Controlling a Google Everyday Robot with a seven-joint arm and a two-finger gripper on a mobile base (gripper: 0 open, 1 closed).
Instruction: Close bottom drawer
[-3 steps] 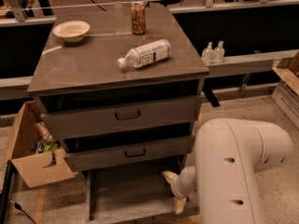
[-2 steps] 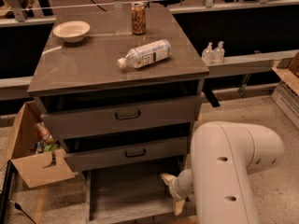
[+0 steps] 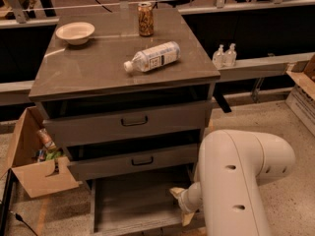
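Note:
The bottom drawer (image 3: 133, 203) stands pulled far out under the grey cabinet. Its wide shallow tray shows bare, and its front panel and handle lie at the lower frame edge, out of sight. My gripper (image 3: 181, 206) is at the tray's right front corner, low over it, at the end of the big white arm (image 3: 241, 181). Its two beige fingers (image 3: 175, 192) stand apart with nothing between them. The two taller drawers above, middle (image 3: 138, 162) and top (image 3: 130, 123), are each a little ajar.
On the cabinet top (image 3: 88, 68) lie a plastic bottle (image 3: 152, 57), a can (image 3: 145, 19) and a white bowl (image 3: 75, 32). An open cardboard box (image 3: 37, 166) with litter stands left of the drawers. Two small bottles (image 3: 224, 56) sit on a ledge at the right.
The white arm has shifted slightly to the left. The gripper stays at the tray's right front corner, and the bottom drawer is out about as far as before.

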